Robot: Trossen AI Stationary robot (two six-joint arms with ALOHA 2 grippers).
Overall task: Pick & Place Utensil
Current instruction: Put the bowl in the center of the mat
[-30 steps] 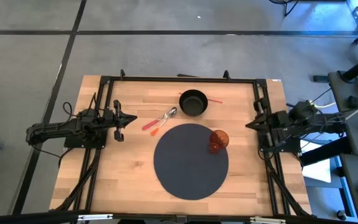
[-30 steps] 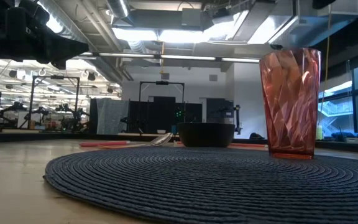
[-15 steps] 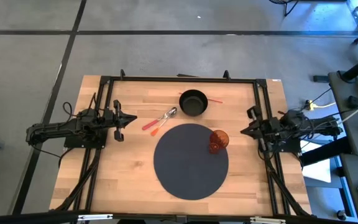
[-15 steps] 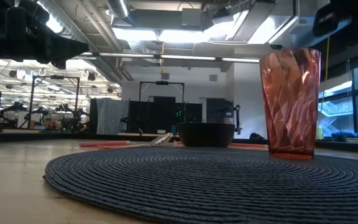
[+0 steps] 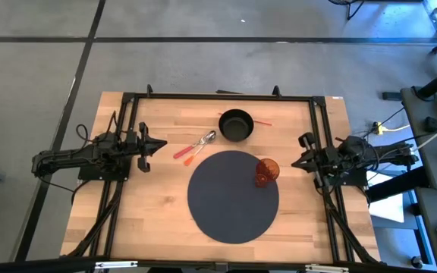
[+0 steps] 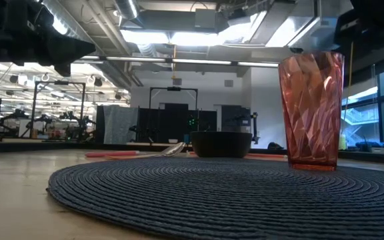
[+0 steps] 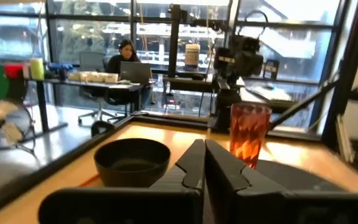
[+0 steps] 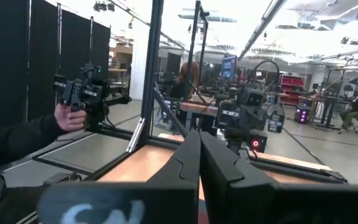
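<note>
Left gripper [image 5: 160, 145] hangs at the table's [image 5: 150, 220] left edge, fingers pressed together and holding nothing; right gripper [image 5: 297, 161] sits at the right edge, likewise closed and empty. No writing readable anywhere. Count it up: one spoon [image 5: 203, 140] and one red-handled utensil [image 5: 184, 150] crossing each other on bare wood between the left gripper and one black bowl [image 5: 236, 125]. One red tumbler [image 5: 266, 171] stands upright on the one round dark mat [image 5: 230, 201].

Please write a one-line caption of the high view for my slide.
Both arms wait at the table edges; spoon, black bowl on bare wood, red cup on a round dark mat.
</note>
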